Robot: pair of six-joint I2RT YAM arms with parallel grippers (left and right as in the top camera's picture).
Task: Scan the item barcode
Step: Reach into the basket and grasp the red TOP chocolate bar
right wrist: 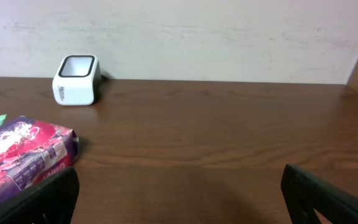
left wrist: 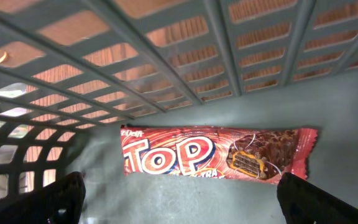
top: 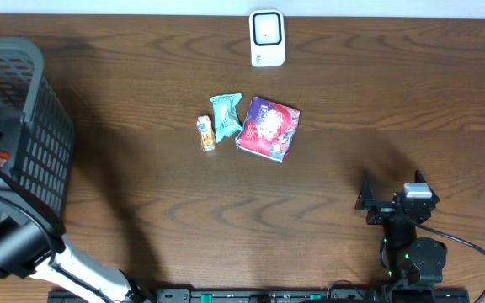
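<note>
Left gripper [left wrist: 188,198]: jaws wide apart, empty, poised just above the chocolate bar
Right gripper [right wrist: 179,183]: spread open, empty, low over the table [right wrist: 229,124], well apart from the scanner [top: 267,38]
Chocolate bar [left wrist: 216,152]: flat on the basket [left wrist: 185,56] floor, label up, barcode unseen
Handling: probably light; slick, crinkly wrapper; snappable core
Hold: gently across the narrow width, mid-length

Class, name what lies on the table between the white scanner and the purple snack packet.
Nothing: the overhead view shows only bare wooden table between the white scanner and the purple snack packet.
</note>
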